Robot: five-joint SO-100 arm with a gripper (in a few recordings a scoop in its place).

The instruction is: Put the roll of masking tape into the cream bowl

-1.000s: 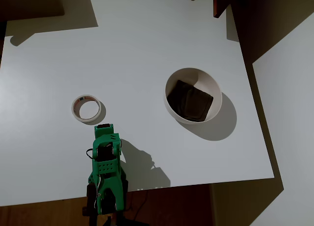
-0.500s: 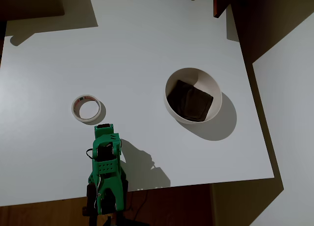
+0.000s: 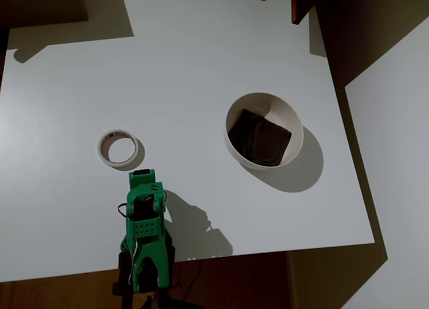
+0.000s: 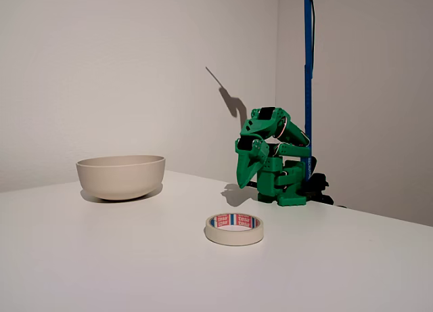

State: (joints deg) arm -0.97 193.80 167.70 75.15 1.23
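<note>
The roll of masking tape (image 3: 118, 149) lies flat on the tabletop (image 3: 181, 68) in the left middle of the overhead view, and in the fixed view (image 4: 234, 229) it sits in the lower centre, hole up. Nothing touches it. The cream bowl (image 3: 297, 131) stands well apart, to the right in the overhead view, and already holds a dark brown folded item (image 3: 260, 139) that covers most of its floor.

My gripper (image 4: 247, 178) is folded down near the arm's base, just below the roll in the overhead view (image 3: 141, 181). It grasps nothing. The fingers seem pressed together, but I cannot tell this for sure.

I see some risks from here. The roll is low and flat, so a finger that comes down on its top could only push it and make it slide on the smooth tabletop. I think one finger must enter the hole. Also, when released above the bowl, the roll may land tilted on the dark item, or bounce against the rim.
</note>
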